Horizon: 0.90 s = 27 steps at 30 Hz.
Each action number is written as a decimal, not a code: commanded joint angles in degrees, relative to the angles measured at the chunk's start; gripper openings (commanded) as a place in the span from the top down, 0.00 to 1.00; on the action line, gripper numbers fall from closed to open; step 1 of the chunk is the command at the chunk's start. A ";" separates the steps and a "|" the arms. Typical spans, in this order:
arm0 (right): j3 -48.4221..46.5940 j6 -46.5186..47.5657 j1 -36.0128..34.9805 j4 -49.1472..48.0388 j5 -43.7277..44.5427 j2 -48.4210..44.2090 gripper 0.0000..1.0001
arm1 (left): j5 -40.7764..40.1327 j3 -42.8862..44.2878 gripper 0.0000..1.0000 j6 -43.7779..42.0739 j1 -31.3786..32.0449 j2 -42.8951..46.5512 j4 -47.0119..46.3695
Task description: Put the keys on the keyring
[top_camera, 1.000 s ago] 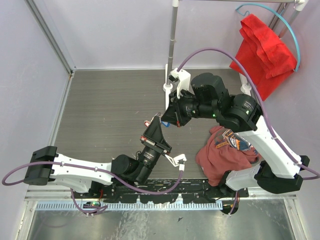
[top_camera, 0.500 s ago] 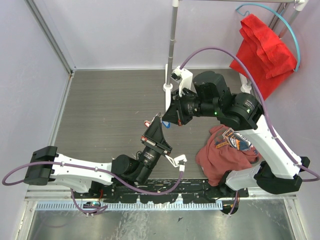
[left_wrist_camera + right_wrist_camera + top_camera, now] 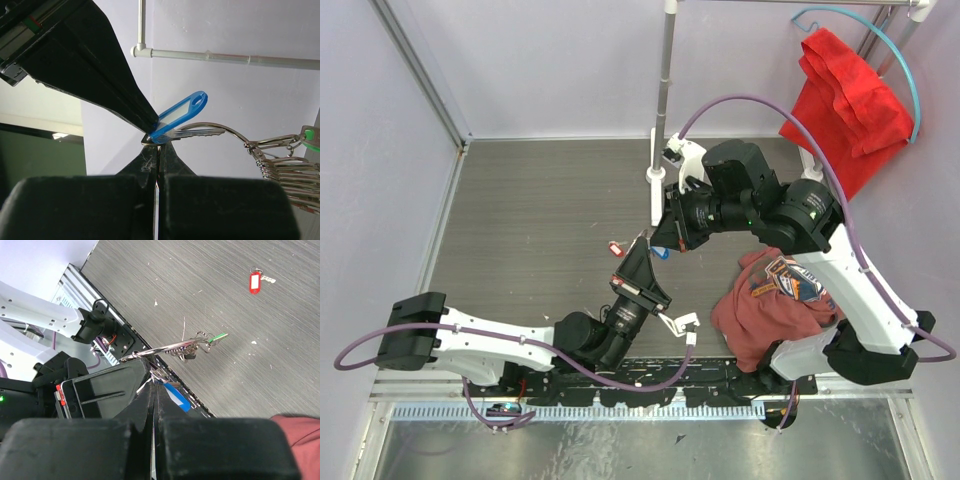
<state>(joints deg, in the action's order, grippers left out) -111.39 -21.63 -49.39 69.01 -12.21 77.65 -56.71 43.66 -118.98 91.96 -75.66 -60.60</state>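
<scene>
table (image 3: 520, 220) grey, both arms meeting above it | right fingers (image 3: 210, 450) pressed together, tips at the blue tag, what they pinch unclear | left fingers (image 3: 210, 205) clamped on keyring | keyring (image 3: 235, 133) in midair, arcing from there to the other keys (image 3: 285, 165) bunched on it | red-tagged key (image 3: 256, 281) lying on table, well apart

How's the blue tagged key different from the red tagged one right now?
The blue-tagged key is up in the air, at the right hand's fingertips; the red-tagged key lies flat on the table, untouched. The blue one meets the keyring; the red one lies well apart from it. Both pair a plastic tag with a small metal key.
</scene>
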 commanded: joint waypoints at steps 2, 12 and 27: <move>-3.59 -1.35 1.08 0.69 0.79 0.71 0.99 | 0.86 0.28 1.00 -13.65 0.24 -0.02 -3.97; -5.79 -2.01 2.49 4.07 0.98 1.98 0.99 | 0.82 0.14 1.00 -13.74 0.24 -0.12 -4.20; -8.23 -2.47 2.80 6.92 0.27 4.97 0.99 | 0.91 0.59 1.00 -13.73 0.27 -1.52 -4.19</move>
<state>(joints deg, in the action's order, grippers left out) -117.75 -23.97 -47.27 76.23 -14.06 82.35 -57.12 43.66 -118.98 91.92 -76.73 -60.60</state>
